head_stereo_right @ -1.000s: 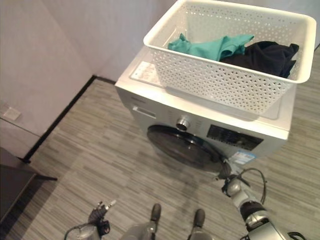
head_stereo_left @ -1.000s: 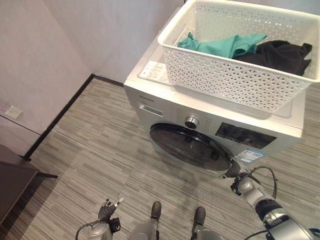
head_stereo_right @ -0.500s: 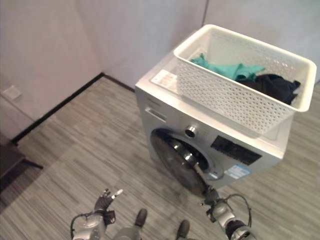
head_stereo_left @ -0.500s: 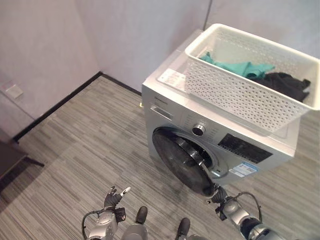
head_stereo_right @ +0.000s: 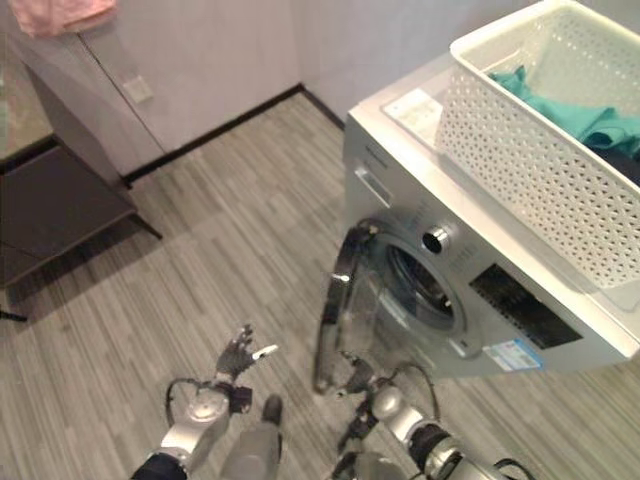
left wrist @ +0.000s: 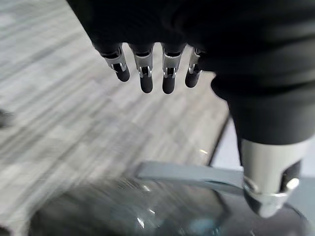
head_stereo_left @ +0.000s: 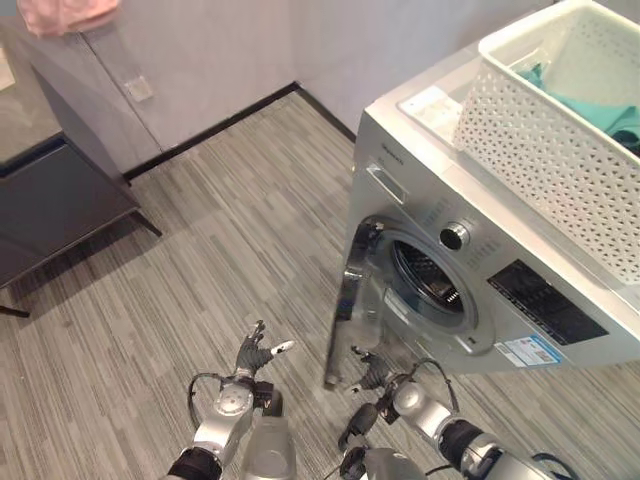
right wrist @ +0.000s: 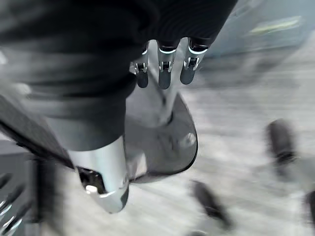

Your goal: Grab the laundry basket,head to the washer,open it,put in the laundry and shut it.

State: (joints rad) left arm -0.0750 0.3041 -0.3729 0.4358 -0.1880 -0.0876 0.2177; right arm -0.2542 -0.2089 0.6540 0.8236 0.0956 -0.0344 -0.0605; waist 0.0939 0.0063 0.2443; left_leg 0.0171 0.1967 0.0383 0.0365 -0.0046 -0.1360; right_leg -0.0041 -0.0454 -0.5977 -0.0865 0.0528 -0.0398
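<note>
The silver front-loading washer (head_stereo_left: 520, 290) stands at the right with its round glass door (head_stereo_left: 352, 300) swung wide open, so the drum opening (head_stereo_left: 430, 285) shows. On the washer's top sits the white perforated laundry basket (head_stereo_left: 545, 150) with a teal garment (head_stereo_right: 570, 105) inside. My right hand (head_stereo_left: 374, 374) is low at the bottom edge of the open door, its fingers (right wrist: 167, 69) straight against the door's rim. My left hand (head_stereo_left: 252, 358) hangs over the floor to the left of the door, its fingers (left wrist: 147, 73) spread and holding nothing.
A dark low table (head_stereo_left: 50, 210) stands at the far left against the wall. A wall socket (head_stereo_left: 140, 90) and a pink cloth (head_stereo_left: 70, 15) are behind it. Striped grey floor (head_stereo_left: 230, 220) lies between the table and the washer.
The washer door has gone from shut to wide open, with my right hand following its edge outward. The camera has swung, shifting the whole scene to the right.
</note>
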